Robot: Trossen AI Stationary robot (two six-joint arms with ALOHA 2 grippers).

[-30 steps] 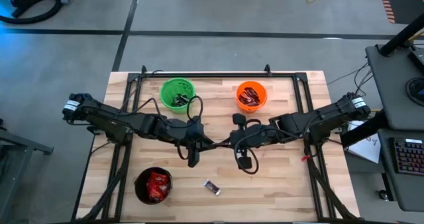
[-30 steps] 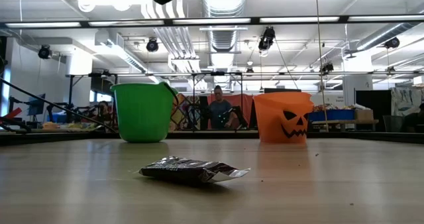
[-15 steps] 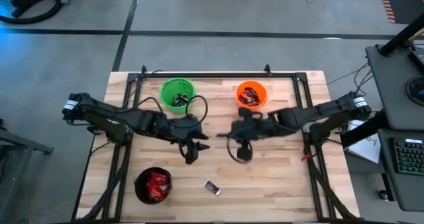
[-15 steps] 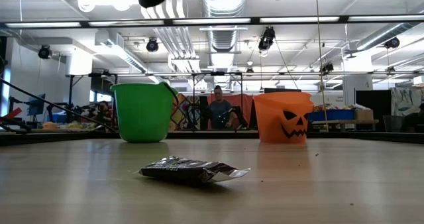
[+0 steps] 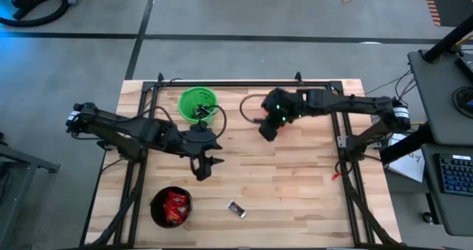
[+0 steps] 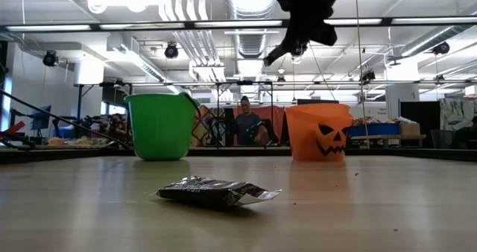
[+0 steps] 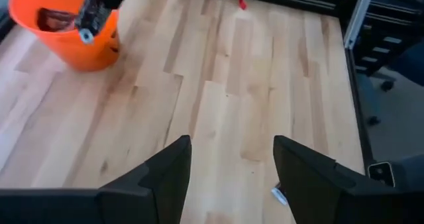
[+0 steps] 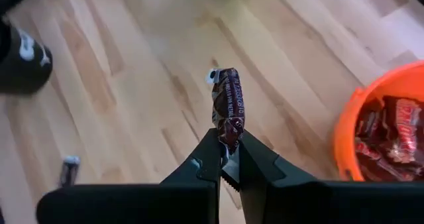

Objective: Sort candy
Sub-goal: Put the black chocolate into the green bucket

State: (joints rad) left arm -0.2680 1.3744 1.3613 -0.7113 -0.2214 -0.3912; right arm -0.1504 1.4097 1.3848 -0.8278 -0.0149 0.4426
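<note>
The right hand (image 8: pixel 228 159) pinches a dark brown-red bar (image 8: pixel 228 110) by its end (probably for dropping cleanly) beside the orange bucket (image 8: pixel 381 128); the left hand (image 7: pixel 232 161) hangs released over the bench (image 5: pixel 310 183).

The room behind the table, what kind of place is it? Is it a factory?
More likely a big workshop or robot lab. The low view shows exposed ceiling ducts and hanging lights, rows of metal frames, and a person sitting far behind the green bucket and orange bucket.
</note>
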